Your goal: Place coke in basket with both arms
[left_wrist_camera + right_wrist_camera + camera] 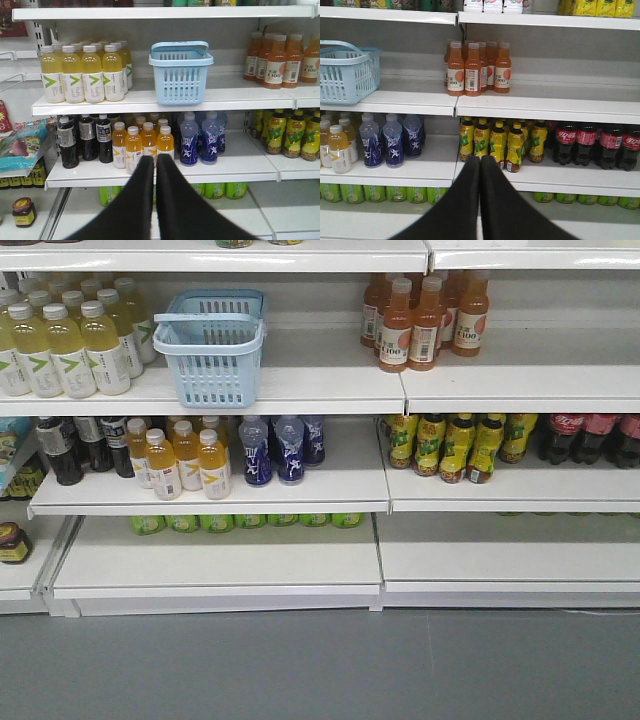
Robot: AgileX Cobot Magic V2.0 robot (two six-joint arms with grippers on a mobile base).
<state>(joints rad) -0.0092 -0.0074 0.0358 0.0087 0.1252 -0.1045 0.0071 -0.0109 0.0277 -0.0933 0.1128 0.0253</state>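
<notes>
Coke bottles, dark with red labels, stand in a row at the far right of the middle shelf; the right wrist view shows the coke right of and beyond my right gripper. That gripper is shut with nothing in it. The light blue basket sits on the upper shelf, left of centre. In the left wrist view the basket is above and beyond my left gripper, which is shut and empty. The basket also shows at the upper left of the right wrist view. Neither gripper appears in the front view.
Pale yellow bottles crowd the basket's left side. Orange bottles stand to its right. On the middle shelf are blue bottles, orange-yellow bottles and yellow tea bottles next to the coke. Grey floor lies below.
</notes>
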